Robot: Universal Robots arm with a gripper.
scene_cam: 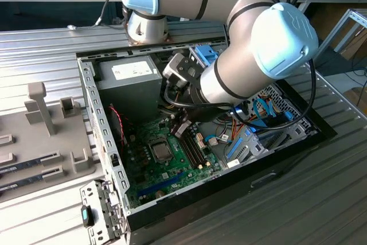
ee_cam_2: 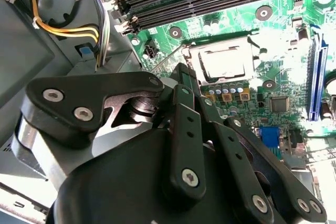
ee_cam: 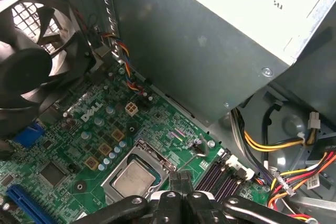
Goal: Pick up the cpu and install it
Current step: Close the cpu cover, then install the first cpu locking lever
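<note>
open PC case (scene_cam: 92, 93) on metal bench | cpu (ee_cam: 132, 178) seated in socket | claw (ee_cam: 181, 183) pressed together just beside, empty

exterior view high above open case, both wrist views close over cpu (ee_cam_2: 227, 62)

A dull silver-grey metal top is shown by the cpu (ee_cam_2: 224, 62) (ee_cam: 133, 178) (scene_cam: 161, 151), framed by a brighter metal socket frame (ee_cam: 157, 157). The motherboard (ee_cam: 94, 129) is glossy green laminate. The end effector (ee_cam_2: 184, 85) is built of matt black links — fastened with shiny steel screws. The power supply (scene_cam: 129, 81) is clad in matt grey sheet metal — the table (scene_cam: 46, 44) in ribbed aluminium.
</note>
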